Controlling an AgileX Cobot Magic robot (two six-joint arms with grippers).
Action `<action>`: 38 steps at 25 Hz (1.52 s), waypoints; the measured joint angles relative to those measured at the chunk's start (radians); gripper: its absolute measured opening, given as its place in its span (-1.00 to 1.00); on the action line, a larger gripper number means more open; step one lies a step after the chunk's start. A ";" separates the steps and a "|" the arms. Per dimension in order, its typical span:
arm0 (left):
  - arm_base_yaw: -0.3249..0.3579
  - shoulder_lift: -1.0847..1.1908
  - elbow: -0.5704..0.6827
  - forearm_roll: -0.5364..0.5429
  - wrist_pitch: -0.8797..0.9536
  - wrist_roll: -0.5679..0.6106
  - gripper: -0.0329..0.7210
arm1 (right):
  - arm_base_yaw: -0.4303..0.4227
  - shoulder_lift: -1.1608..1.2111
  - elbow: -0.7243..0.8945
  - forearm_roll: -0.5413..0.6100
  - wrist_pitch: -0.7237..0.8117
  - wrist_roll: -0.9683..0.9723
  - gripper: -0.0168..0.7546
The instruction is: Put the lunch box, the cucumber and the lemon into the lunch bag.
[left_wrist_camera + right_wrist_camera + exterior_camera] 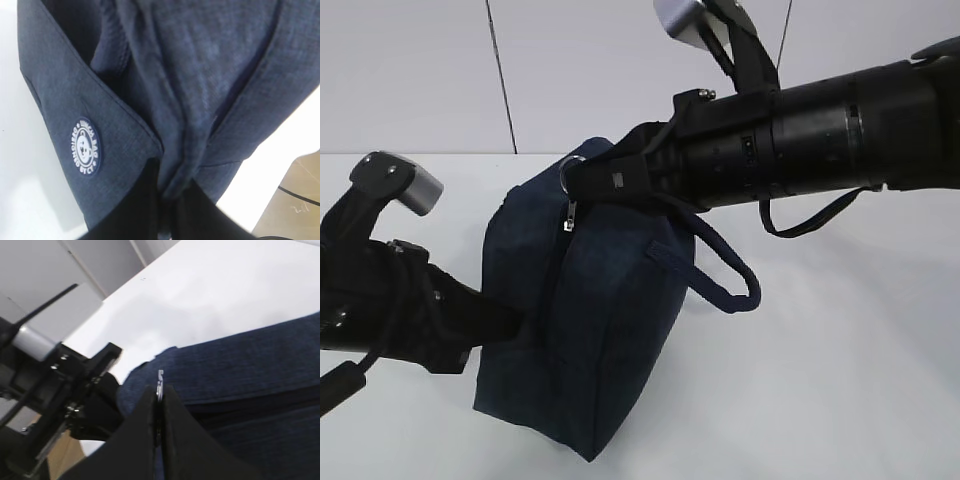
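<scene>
Both jaws clamped | left gripper [167, 210] on lunch bag [590, 330] fabric | right gripper [159, 405] on zipper pull [160, 385]

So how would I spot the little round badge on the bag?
Find the big dark navy lunch bag standing on the white table. On its side panel, near the left claw pinching the fabric, sits a small white round logo, the only pale mark on the cloth.

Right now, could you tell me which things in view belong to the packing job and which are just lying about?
Part of the job:
- lunch bag, partly unzipped
- left gripper, shut on the bag's fabric
- right gripper, shut on the zipper pull

Just lying about:
- nothing else shows on the table
</scene>
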 joint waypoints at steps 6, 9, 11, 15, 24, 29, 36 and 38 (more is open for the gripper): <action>0.000 0.000 0.000 0.007 0.000 0.000 -0.91 | 0.000 0.000 0.000 -0.002 0.047 0.106 -0.94; 0.000 0.000 0.000 0.007 0.000 0.000 -0.91 | 0.000 0.000 0.000 -0.004 0.047 0.156 -0.94; 0.000 0.000 0.000 0.007 0.000 0.000 -0.91 | 0.000 0.000 0.000 -0.004 0.049 0.177 -0.94; 0.000 0.000 0.000 0.007 0.000 0.000 -0.91 | -0.004 0.000 0.000 -0.006 0.047 0.195 -0.94; 0.000 0.000 0.000 0.012 0.000 0.000 -0.91 | -0.071 0.002 0.000 -0.002 0.047 0.205 -0.94; 0.000 0.000 0.000 0.021 0.000 0.000 -0.91 | -0.073 0.022 -0.004 0.030 0.045 0.191 -0.94; 0.000 0.000 -0.002 0.028 -0.001 0.000 -0.91 | -0.073 0.087 -0.065 0.044 0.036 0.174 -0.94; 0.000 0.000 -0.002 0.030 -0.002 0.000 -0.91 | -0.073 0.107 -0.077 0.044 0.034 0.172 -0.94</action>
